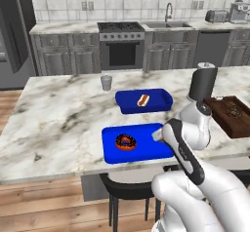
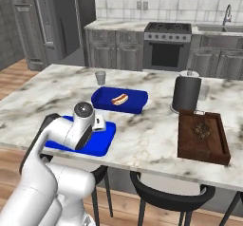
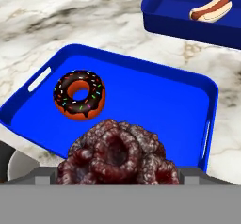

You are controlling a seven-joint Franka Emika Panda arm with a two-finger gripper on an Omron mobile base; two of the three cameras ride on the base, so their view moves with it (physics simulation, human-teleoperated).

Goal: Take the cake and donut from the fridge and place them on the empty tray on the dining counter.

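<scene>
The shallow blue empty tray (image 1: 146, 148) (image 3: 155, 100) lies near the front edge of the marble dining counter (image 1: 63, 114). The ring donut (image 1: 126, 142) (image 3: 79, 94) rests on its left half. My gripper (image 1: 158, 136) (image 2: 98, 123) (image 3: 118, 173) hangs low over the tray's right part, closed on the cake. The dark-brown cake (image 3: 117, 152) sits between its fingers, close under the hand camera, at the tray's near side. My arm hides it in both base views. The grey fridge (image 2: 61, 21) stands far back at the left.
A deeper blue tray with a hot dog (image 1: 144, 101) (image 3: 197, 16) sits just behind the shallow one. A dark wooden tray (image 1: 232, 114) and a dark canister (image 1: 202, 85) stand to the right, a glass (image 1: 106, 82) behind. Black stools (image 1: 127, 192) are under the counter's edge.
</scene>
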